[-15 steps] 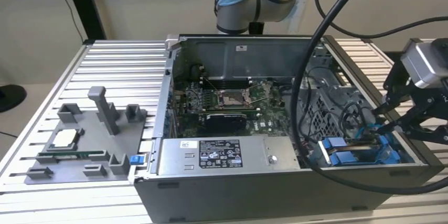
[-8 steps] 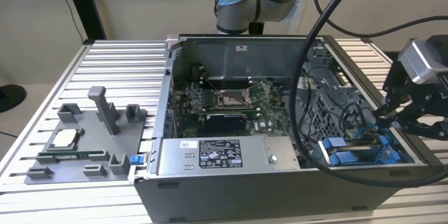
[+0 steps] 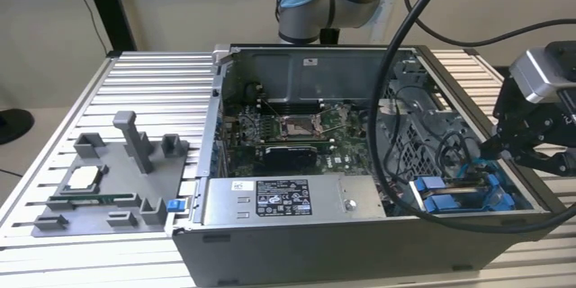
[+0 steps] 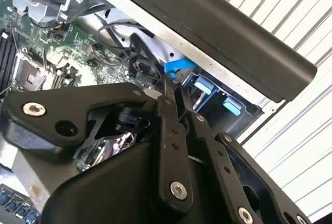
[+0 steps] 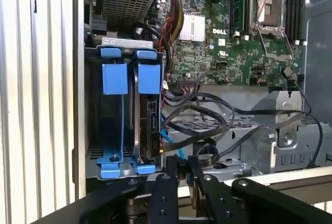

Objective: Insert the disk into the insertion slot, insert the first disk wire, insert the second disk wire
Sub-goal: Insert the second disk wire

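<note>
An open dark grey computer tower case [image 3: 360, 247] lies on its side on a ribbed aluminium table [image 3: 153, 92], with the green motherboard [image 3: 288, 133] exposed and a grey labelled power-supply box [image 3: 288, 200] along the near edge. At the exterior view's right, the black two-finger gripper [image 3: 531, 150] on the robot arm hangs over the case's corner, just above the drive bay. The insertion slot [image 5: 122, 115], a bay of grey perforated sheet metal with bright blue plastic parts, holds two blue frames side by side. The disk [image 5: 148, 125], a flat dark-edged drive clipped in a blue plastic frame, sits in the bay compartment nearer the motherboard, already seated between the bay walls; the neighbouring compartment shows a blue frame with open space behind it. In the first wrist view the gripper's black fingers [image 5: 199, 180] stand close together, with a narrow gap between them, just beside the end of the disk where a light blue flat cable [image 5: 171, 141] and black wires [image 5: 207, 115] run; whether they pinch anything, I cannot tell. To the exterior view's left, a grey plastic fixture tray [image 3: 99, 187] rests on the table, well apart from the gripper.
</note>
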Tool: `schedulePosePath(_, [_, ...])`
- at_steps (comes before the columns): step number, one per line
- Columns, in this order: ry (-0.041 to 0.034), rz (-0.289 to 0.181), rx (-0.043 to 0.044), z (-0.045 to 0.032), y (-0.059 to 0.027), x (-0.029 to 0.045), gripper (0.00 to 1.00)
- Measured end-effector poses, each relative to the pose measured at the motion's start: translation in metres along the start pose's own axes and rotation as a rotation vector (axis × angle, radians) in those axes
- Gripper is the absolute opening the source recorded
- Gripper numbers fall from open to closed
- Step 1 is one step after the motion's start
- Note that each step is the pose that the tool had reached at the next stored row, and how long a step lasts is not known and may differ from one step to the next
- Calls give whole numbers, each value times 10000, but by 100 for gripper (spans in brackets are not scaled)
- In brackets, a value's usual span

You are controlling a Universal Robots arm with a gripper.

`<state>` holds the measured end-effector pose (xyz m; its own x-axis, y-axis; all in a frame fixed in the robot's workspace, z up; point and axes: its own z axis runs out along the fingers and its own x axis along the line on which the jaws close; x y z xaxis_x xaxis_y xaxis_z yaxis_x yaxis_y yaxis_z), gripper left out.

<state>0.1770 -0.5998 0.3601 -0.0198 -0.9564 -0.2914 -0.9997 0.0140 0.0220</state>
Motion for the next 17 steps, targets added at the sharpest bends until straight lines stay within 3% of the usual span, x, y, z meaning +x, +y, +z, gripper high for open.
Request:
schedulePosePath(4, [10, 34, 10, -3, 0, -2, 0])
schedulePosePath(9, [8, 84, 26, -148, 38, -48, 0])
schedulePosePath(12, [7, 108, 34, -206, 98, -69, 0])
schedulePosePath(17, [7, 133, 42, -221, 248, -75, 0])
